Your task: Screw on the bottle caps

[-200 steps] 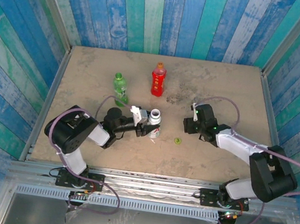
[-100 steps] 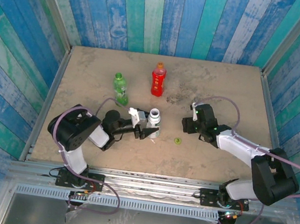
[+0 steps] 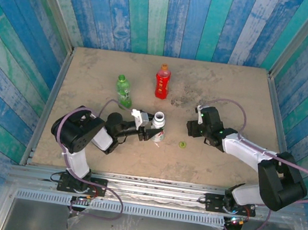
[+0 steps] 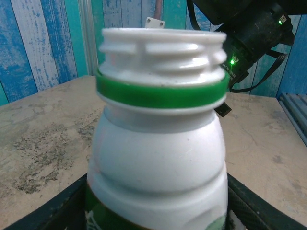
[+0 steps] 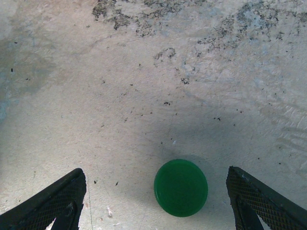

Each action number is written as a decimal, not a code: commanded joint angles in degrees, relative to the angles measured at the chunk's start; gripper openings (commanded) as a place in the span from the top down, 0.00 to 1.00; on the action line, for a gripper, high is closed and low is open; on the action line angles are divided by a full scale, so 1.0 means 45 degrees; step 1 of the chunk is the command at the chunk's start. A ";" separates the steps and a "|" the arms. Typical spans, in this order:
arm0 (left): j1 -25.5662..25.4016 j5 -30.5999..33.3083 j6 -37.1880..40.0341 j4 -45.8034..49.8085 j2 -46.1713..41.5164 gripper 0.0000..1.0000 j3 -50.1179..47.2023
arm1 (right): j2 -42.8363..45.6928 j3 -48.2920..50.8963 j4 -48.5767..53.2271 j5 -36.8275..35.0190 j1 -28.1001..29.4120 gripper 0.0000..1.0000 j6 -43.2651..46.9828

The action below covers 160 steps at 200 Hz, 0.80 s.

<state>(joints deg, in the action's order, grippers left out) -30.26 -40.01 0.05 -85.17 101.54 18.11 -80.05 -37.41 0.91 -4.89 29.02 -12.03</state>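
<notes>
The white bottle (image 4: 158, 158) has stayed put, pinched uncapped in our left gripper (image 3: 149, 128), while our right gripper (image 5: 154, 172), jaws spread, hovers at the green cap (image 5: 181, 187); we judge the red bottle (image 3: 162, 83) and green bottle (image 3: 123, 91) capped.

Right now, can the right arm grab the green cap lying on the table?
Probably yes. The green cap lies flat on the table, right between the right arm's open fingers, and nothing stands in the way. It likely just has to lower and close.

L fingers (image 4: 261, 213) tight, R fingers (image 5: 50, 203) wide
</notes>
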 commanded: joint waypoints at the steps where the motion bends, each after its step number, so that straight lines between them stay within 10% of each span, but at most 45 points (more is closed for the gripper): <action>1: 0.0044 -0.0134 -0.0012 -0.0078 0.0376 0.38 0.0231 | 0.0245 0.0149 0.0150 0.0005 0.0037 0.22 -0.0148; 160: 0.0240 -0.0250 -0.0266 -0.0593 0.0566 0.47 0.0058 | -0.1722 -0.1519 0.2659 -0.1024 -0.0022 0.35 -0.1837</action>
<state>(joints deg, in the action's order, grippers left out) -29.34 -40.25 -1.10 -86.41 102.41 18.37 -85.82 -42.46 9.65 -9.08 29.02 -18.96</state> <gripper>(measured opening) 0.527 0.661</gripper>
